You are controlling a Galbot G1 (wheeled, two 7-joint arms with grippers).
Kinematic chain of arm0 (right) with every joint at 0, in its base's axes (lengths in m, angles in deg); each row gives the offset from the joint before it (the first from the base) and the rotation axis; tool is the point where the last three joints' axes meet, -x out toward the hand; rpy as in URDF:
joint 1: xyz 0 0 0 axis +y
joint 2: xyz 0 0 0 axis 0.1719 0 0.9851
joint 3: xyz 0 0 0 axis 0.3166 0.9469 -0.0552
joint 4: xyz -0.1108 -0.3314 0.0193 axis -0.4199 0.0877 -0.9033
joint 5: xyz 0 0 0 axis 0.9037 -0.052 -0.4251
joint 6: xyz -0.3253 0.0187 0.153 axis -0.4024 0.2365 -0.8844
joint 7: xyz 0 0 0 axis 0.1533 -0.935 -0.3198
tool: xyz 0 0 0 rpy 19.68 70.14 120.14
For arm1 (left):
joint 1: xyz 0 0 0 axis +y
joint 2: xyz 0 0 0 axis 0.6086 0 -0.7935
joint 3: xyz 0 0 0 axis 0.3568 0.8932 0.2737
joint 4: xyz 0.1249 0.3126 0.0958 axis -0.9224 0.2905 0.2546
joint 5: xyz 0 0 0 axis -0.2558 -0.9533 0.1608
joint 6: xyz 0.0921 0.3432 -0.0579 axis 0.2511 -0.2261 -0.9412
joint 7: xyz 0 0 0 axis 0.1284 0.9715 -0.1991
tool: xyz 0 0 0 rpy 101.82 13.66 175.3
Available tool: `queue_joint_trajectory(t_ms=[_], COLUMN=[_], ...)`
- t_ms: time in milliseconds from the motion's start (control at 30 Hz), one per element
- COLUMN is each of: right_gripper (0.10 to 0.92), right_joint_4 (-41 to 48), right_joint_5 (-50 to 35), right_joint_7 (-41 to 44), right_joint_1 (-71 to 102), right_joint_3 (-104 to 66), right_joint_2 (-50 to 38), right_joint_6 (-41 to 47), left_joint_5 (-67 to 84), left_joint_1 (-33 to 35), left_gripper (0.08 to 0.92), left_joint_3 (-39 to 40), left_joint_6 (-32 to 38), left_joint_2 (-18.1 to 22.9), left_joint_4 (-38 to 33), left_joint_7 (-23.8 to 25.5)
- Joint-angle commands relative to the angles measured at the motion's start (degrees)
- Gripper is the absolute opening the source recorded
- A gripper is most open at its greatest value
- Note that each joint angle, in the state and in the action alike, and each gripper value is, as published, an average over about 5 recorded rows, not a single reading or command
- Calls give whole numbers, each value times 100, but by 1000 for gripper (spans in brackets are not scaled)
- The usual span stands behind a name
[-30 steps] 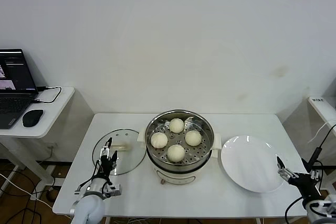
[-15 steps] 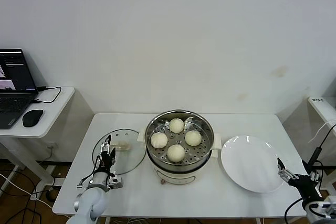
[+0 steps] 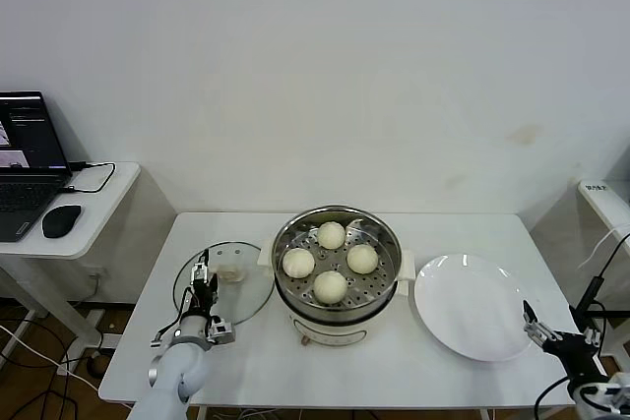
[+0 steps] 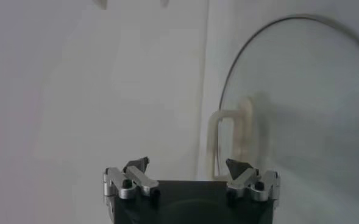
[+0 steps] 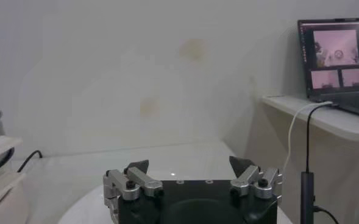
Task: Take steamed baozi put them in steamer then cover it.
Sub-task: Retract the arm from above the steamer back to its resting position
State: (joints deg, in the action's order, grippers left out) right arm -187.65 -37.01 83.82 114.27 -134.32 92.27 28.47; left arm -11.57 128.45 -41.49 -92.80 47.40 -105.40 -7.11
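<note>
Already seated on the perforated tray of the steamer (image 3: 338,265), four steamed baozi (image 3: 330,285) rest in a diamond: one toward the wall, one toward the robot, one on each side, none of them touching. The pot stands uncovered at the centre of a white table (image 3: 295,366).

To the robot's left of the pot, the cover (image 3: 224,283) lies flat on the tabletop, its cream handle up and its rim just beside the pot's side handle. The left gripper (image 3: 204,279) hangs over the near part of the glass, close to that handle, fingers spread wide and gripping nothing. The left wrist camera shows the handle (image 4: 233,139) ahead of the left gripper's (image 4: 190,170) dark fingertips (image 4: 137,164), apart from them.

On the other side of the pot sits a white plate (image 3: 471,307) with nothing on it. The right gripper (image 3: 533,322) is raised at the table's near right corner, next to the plate's rim, its fingers likewise parted and empty; the right wrist camera shows them (image 5: 190,165) spread with nothing between.

A laptop (image 3: 27,163) with its screen lit and a black mouse (image 3: 60,220) occupy a small side table (image 3: 79,233) off to the robot's left.
</note>
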Motion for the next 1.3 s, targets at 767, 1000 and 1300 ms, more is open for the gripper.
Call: queue_joint_trajectory(t_ms=[767, 1000, 1300], right_gripper=[823, 823, 823], right_joint_4=[100, 134, 128], right_joint_5=[73, 89, 110], right_joint_7=[46, 60, 79], right_joint_1=[-17, -3, 4], right_joint_3=[41, 28, 8], right_joint_2=[108, 112, 130], right_joint_6=[-23, -20, -13], left_joint_5=[108, 202, 269], left_joint_1=[-592, -585, -531], left_gripper=[823, 823, 668], left_joint_3=[86, 68, 88], left_joint_6=[-129, -88, 33], left_joint_2=[134, 78, 77], left_joint_4=[684, 817, 940], left_joint_7=[-106, -189, -225])
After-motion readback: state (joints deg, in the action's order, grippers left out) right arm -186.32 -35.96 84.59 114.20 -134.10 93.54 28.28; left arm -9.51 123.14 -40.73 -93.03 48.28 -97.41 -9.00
